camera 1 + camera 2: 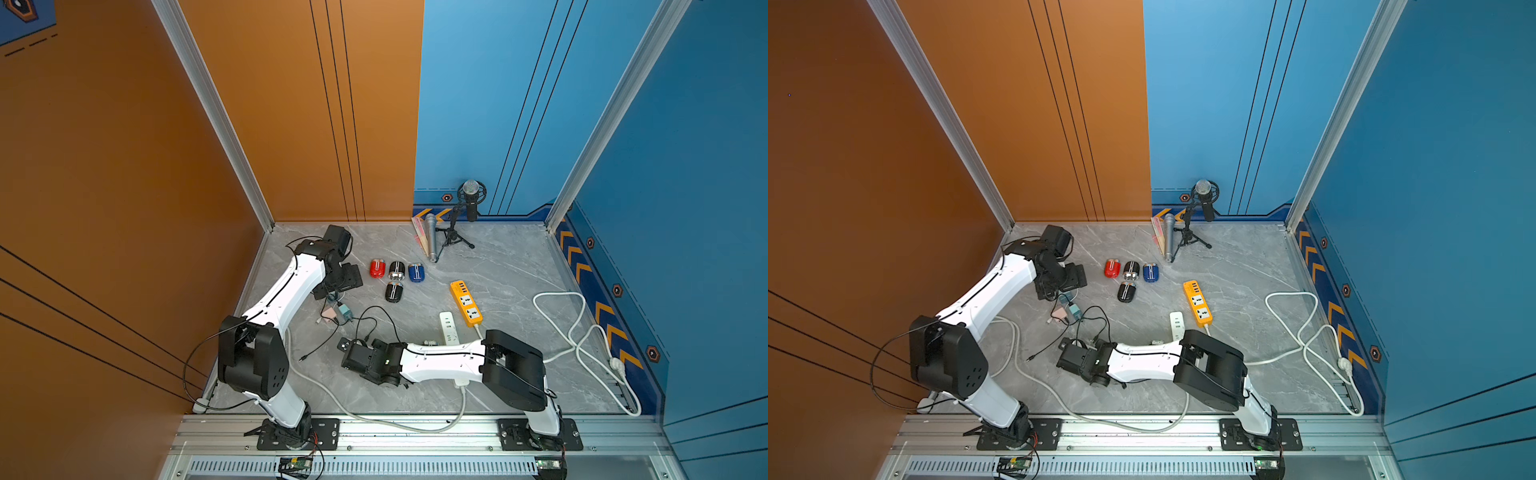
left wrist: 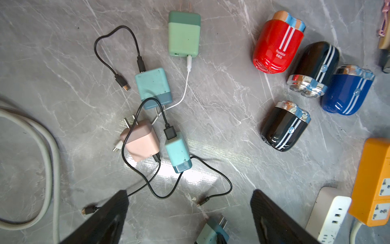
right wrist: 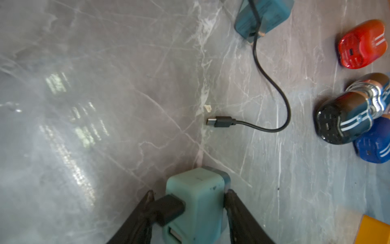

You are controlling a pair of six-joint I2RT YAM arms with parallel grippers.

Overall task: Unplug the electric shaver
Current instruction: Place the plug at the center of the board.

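Both top views: four electric shavers (image 1: 397, 270) clustered on counter (image 1: 498, 266), at 1 o'clock from right claw (image 1: 345, 347); chargers (image 1: 337, 312) at 11 o'clock from it.
Left wrist: left claw (image 2: 190, 192) spread wide, holding nothing, facing chargers.
Right wrist: right claw (image 3: 190, 192) flanks teal charger (image 3: 196, 202) carrying black USB plug (image 3: 166, 209); clamped or slack, cannot tell. Loose cable end (image 3: 219, 122) apart from shavers.

The red shaver (image 2: 276, 44) is showing the white brand name "Royalstar", with small characters beneath it staying too tiny to read.
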